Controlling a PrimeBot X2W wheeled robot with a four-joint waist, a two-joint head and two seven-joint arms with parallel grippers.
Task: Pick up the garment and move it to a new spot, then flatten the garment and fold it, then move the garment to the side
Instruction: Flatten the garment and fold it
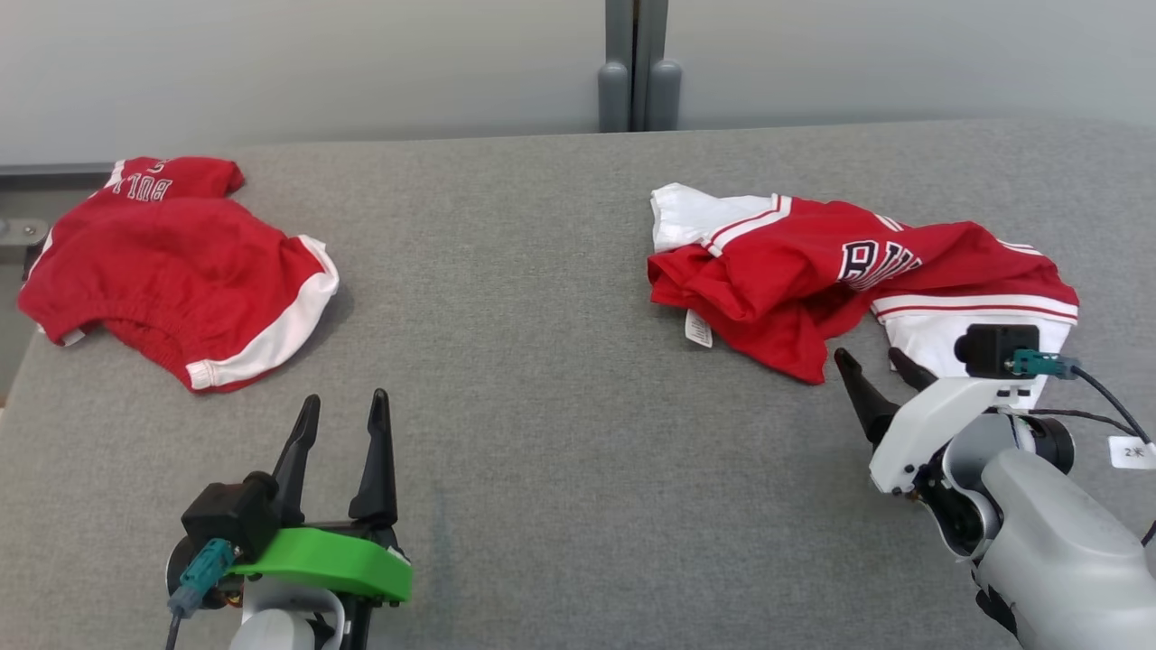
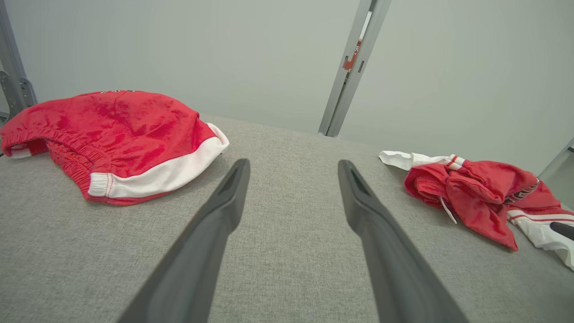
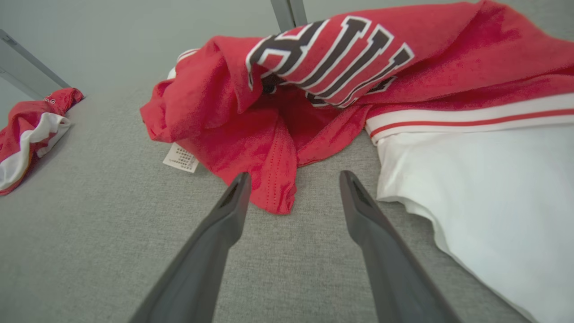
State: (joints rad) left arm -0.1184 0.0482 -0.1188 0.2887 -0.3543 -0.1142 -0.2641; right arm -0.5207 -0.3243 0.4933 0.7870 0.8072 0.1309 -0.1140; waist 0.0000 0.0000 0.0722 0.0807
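Here, the crumpled garment (image 1: 795,271) lies just before the spread right tool (image 1: 871,357).

My left gripper (image 2: 293,163), two dark fingers spread and empty, hovers over a grey woven tabletop (image 2: 67,251). Ahead to its left lies a red cloth garment with white trim (image 2: 125,134); to its right, a crumpled red-and-white jersey (image 2: 471,197).

Wide flat table covered in grey woven fabric (image 1: 542,361), plain pale grey-green wall (image 1: 316,63) behind it, paired grey metal upright posts (image 1: 639,63) at the table's far edge, grey metal bracket (image 1: 23,230) at its far left corner, soft even light
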